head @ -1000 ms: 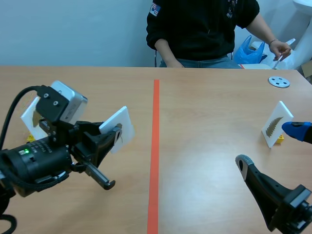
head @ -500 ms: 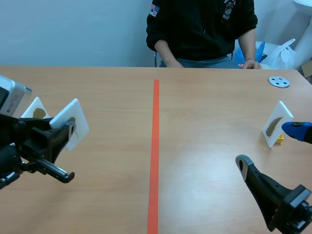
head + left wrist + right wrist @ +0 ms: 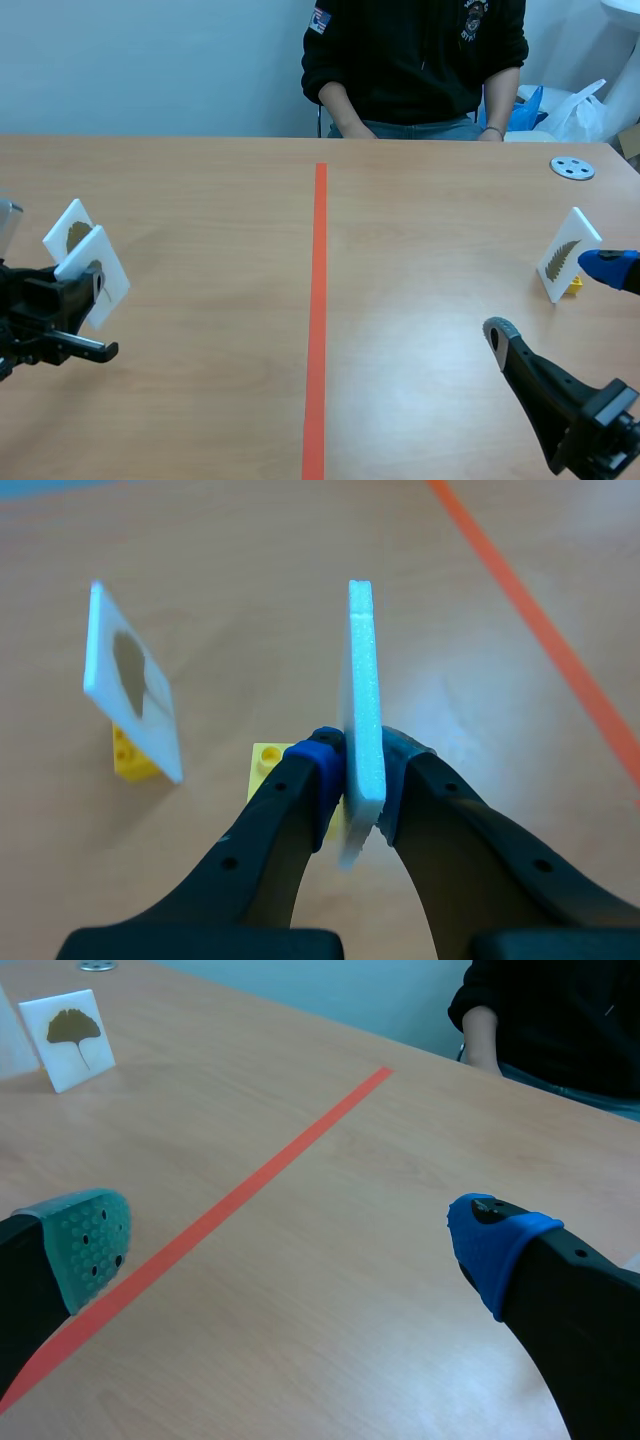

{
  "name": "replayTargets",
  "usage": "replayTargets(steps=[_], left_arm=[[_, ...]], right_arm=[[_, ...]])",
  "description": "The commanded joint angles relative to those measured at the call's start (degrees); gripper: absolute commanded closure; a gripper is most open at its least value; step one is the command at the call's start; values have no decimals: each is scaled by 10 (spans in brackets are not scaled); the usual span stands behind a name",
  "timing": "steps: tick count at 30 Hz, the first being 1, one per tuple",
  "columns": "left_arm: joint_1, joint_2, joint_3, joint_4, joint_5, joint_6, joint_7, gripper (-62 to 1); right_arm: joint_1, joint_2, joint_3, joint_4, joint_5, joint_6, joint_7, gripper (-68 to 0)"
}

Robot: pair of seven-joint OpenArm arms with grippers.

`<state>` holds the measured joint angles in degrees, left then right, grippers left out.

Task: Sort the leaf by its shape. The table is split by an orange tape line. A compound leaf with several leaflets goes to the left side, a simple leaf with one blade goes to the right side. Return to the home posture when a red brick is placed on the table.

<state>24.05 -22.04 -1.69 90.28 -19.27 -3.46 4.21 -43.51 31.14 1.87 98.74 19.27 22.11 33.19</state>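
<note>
Pointing ahead, edge-on: leaf card [image 3: 361, 680] pinched in left jaws.

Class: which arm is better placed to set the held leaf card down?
Left. The left claw is shut on the leaf card, already left of the tape line beside a standing card; the right claw is open, across the line.

scene view: between the arms, facing across the table [image 3: 420, 300].
left wrist view: close, facing down.
right wrist view: low, across the tape line [image 3: 250, 1185].
shared: the standing card [image 3: 68, 232] at left.
</note>
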Motion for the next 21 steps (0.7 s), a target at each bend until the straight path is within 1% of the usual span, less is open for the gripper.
replayTargets(steps=[1, 3, 9, 12, 16, 21], left_arm=[[-18, 3, -4, -16, -10, 2, -18, -38], [-35, 3, -4, -46, -18, 9, -20, -39], [-93, 3, -4, -144, -57, 32, -55, -40], [-119, 3, -4, -193, -58, 39, -72, -40], [-145, 3, -4, -255, -83, 42, -93, -40], [-166, 3, -4, -315, -91, 42, -111, -41]], right_arm=[[7, 7, 5, 9, 4, 0, 11, -679], [7, 7, 5, 9, 4, 0, 11, -679], [7, 7, 5, 9, 4, 0, 11, -679], [7, 7, 5, 9, 4, 0, 11, -679], [7, 7, 5, 9, 4, 0, 11, -679], [7, 7, 5, 9, 4, 0, 11, -679]])
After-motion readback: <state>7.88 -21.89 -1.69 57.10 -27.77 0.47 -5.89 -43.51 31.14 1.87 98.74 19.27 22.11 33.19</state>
